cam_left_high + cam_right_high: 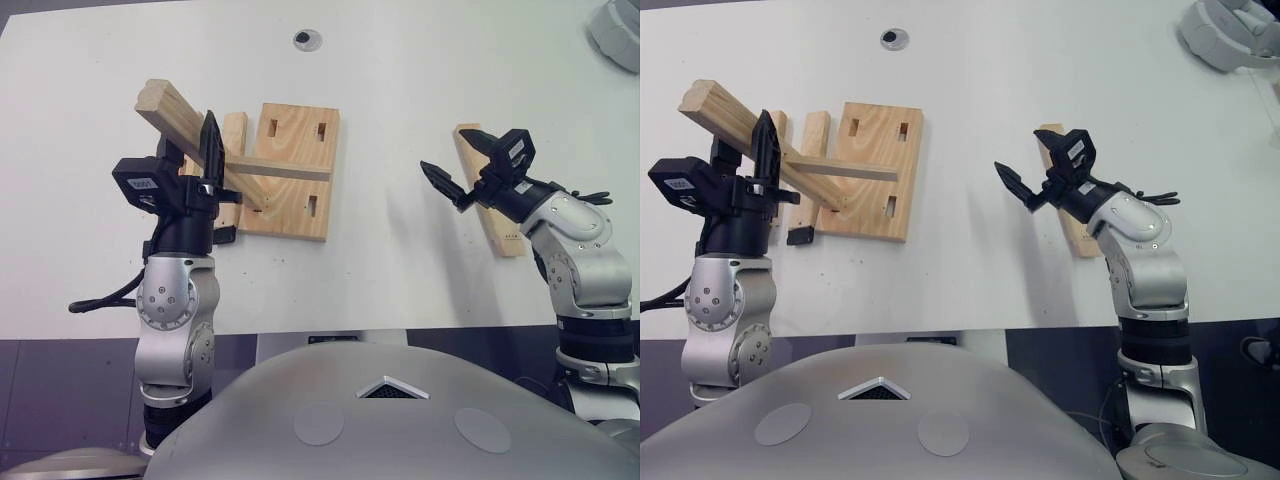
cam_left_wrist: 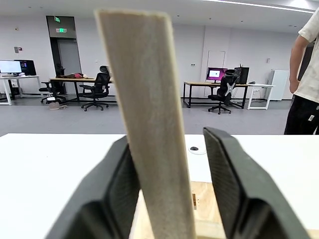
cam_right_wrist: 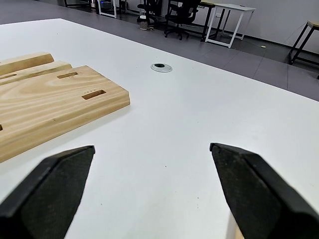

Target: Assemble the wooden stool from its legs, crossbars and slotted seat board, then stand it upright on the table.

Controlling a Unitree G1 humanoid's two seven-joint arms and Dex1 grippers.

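My left gripper (image 1: 195,150) is shut on a thick wooden leg (image 1: 170,108), held tilted above the table's left part. A thin crossbar (image 1: 290,170) runs from partway up the leg across the slotted seat board (image 1: 300,205), which lies flat; I cannot tell whether the bar is joined to the leg. In the left wrist view the leg (image 2: 149,109) rises between the fingers (image 2: 234,184). Two more legs (image 1: 815,130) lie beside the board. My right gripper (image 1: 443,147) hangs open and empty just left of another leg (image 1: 500,230) lying on the table.
A round cable grommet (image 1: 307,39) sits in the white table (image 1: 400,260) at the back. A grey object (image 1: 615,30) lies at the far right corner. Bare tabletop stretches between the board and the right gripper.
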